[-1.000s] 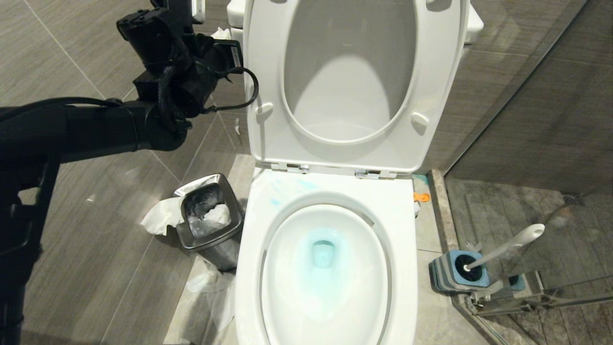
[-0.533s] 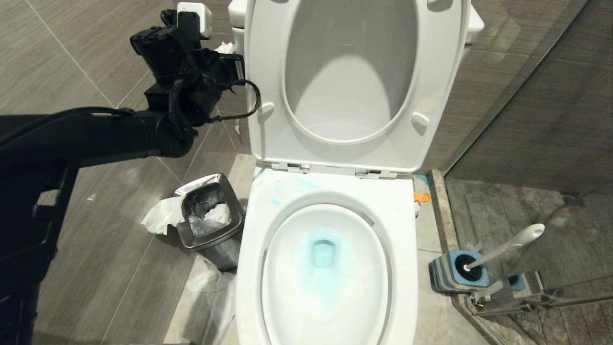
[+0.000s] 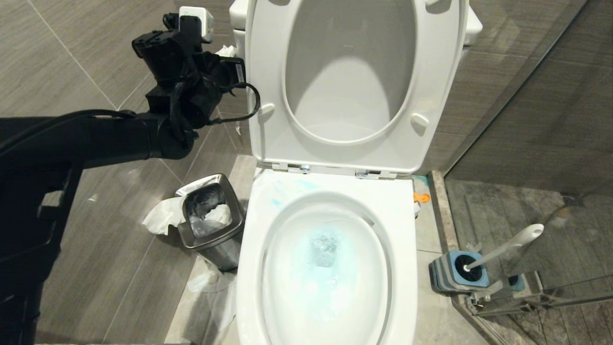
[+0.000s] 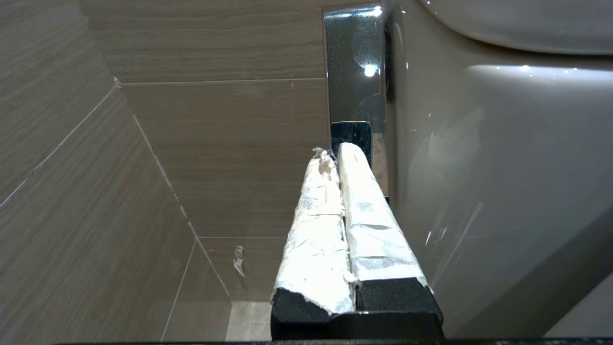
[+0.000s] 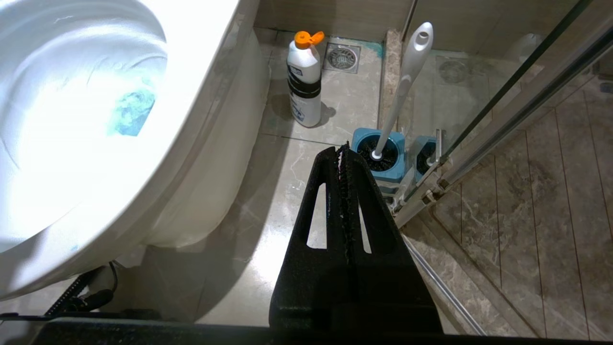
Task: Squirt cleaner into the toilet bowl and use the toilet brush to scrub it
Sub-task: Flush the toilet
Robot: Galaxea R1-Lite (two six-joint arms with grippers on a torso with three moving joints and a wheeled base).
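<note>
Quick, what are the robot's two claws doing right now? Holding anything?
Left claw: closed, empty, tips at the shiny flush lever.
Right claw: closed, empty, hanging above the floor near the brush.

Left arm (image 3: 96,136) showing matte black with looped cable; left gripper (image 4: 341,151) fingers (image 4: 368,211) wearing white tape, right gripper (image 5: 343,148) black, serrated.

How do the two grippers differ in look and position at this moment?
The left gripper has fingers wrapped in white paper or tape; the right gripper has bare black fingers with toothed inner edges. The left gripper is raised beside the toilet tank, its tip at the chrome flush lever; the right gripper hangs low over the floor, pointing toward the toilet brush in its blue holder. Both are shut and empty.
</note>
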